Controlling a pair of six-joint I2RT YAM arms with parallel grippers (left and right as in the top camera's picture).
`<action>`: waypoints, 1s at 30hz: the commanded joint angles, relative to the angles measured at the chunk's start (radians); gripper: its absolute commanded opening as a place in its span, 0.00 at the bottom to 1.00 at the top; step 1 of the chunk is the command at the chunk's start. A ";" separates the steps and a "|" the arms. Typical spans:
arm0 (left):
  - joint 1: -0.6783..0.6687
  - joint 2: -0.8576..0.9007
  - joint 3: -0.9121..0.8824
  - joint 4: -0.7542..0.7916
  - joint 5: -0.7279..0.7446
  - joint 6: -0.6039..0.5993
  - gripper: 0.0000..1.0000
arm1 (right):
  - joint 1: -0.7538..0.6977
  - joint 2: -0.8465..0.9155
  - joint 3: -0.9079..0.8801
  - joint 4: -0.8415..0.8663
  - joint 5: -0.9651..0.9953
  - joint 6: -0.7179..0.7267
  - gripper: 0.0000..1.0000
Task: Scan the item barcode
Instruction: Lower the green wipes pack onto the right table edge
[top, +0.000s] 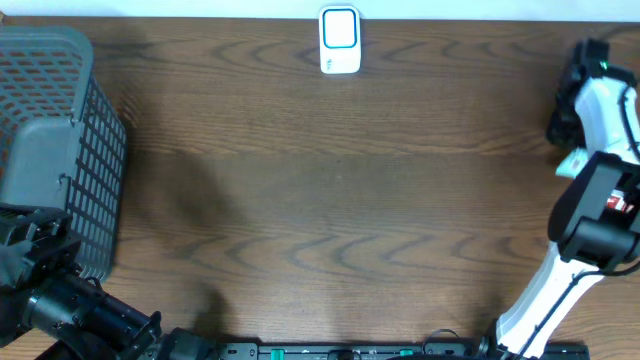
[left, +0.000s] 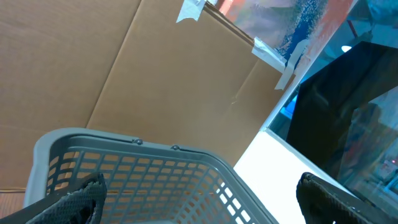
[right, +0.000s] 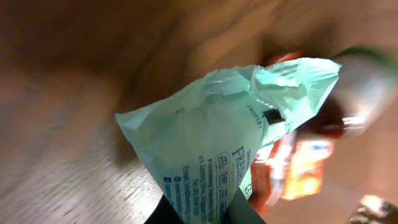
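At the right edge of the table (top: 330, 200), my right gripper (right: 200, 210) is clamped on a pale green packet (right: 211, 137). The two dark fingers pinch its lower end, and the crimped top points away from the wrist camera. Behind it lies some orange packaging (right: 298, 174), too blurred for me to name. The packet is clear of the wood, but the gripper is starting to open, so I judge the release to be the step in hand.

The scanner (top: 340, 40), a small white unit with a blue-edged face, sits at the far edge near the middle, well apart from the packet. My left gripper (left: 199, 202) waits at the near left with its fingers wide apart and nothing between them, looking over the rim of the grey basket (left: 124, 140).

Next I need to lower the packet to the table at the right and let it go. I see printed text on the packet but no barcode, so it may be on the hidden side. The film looks limp and could crease over the code.
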 joint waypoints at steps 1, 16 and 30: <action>0.005 -0.007 0.007 0.005 -0.009 0.006 0.98 | -0.023 0.005 -0.034 0.021 -0.131 0.007 0.53; 0.005 -0.007 0.007 0.005 -0.009 0.006 0.98 | 0.097 -0.089 0.362 -0.215 -0.417 -0.013 0.99; 0.005 -0.007 0.007 0.005 -0.009 0.006 0.98 | 0.377 -0.483 0.508 -0.145 -0.639 -0.012 0.99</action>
